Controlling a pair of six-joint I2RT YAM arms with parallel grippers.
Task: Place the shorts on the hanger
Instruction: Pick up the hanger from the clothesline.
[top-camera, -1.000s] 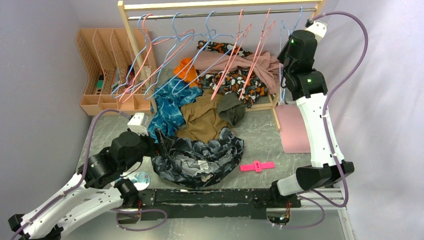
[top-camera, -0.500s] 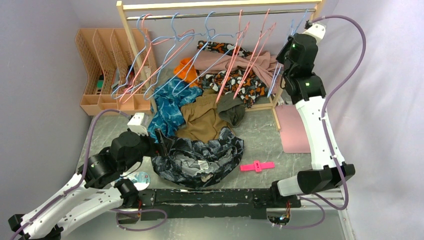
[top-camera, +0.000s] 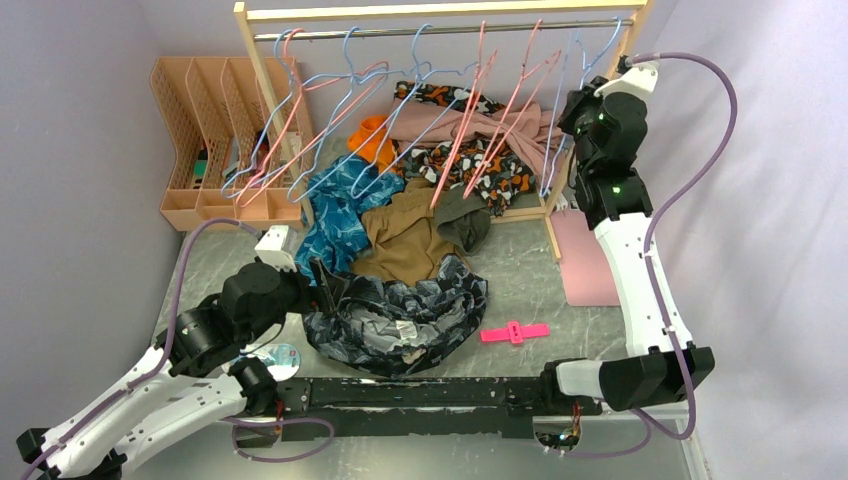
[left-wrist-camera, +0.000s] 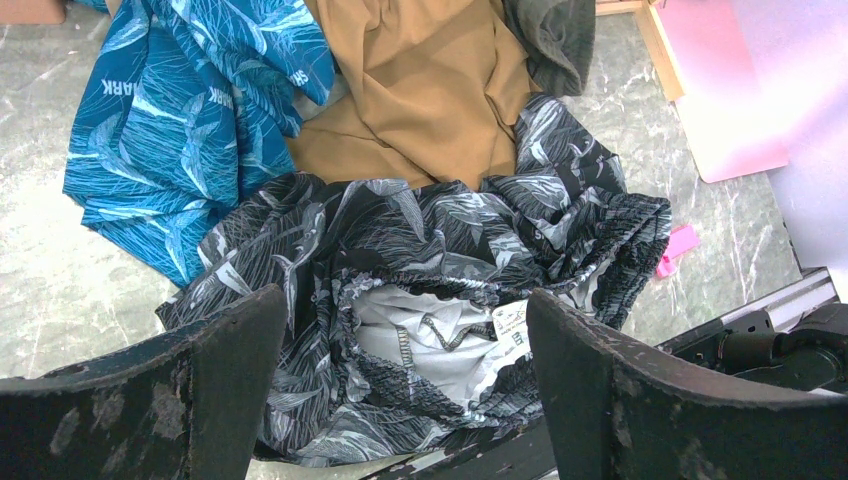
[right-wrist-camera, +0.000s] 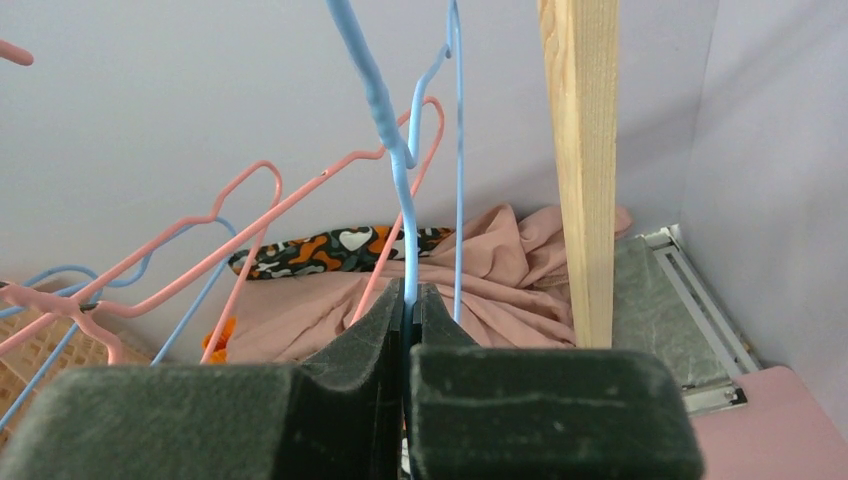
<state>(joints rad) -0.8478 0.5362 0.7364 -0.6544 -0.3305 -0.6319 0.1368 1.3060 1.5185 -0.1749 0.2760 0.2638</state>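
Observation:
The shorts, dark with a pale leaf print, lie crumpled at the near middle of the table, their white lining facing up. They fill the lower middle of the left wrist view. My left gripper hovers open at their left edge, its fingers well above the shorts. My right gripper is high at the rack's right end, shut on the wire of a light-blue hanger. In the right wrist view the gripper pinches that hanger below its twisted neck.
A wooden rack carries several pink hangers and blue ones; its right post stands just beside my right gripper. A teal garment, a brown garment, a peach file organiser, a pink clip and a pink pad are there too.
My right wrist has turned and shifted slightly right while holding the blue hanger, whose lower end has swung left. The left arm and the shorts have not moved.

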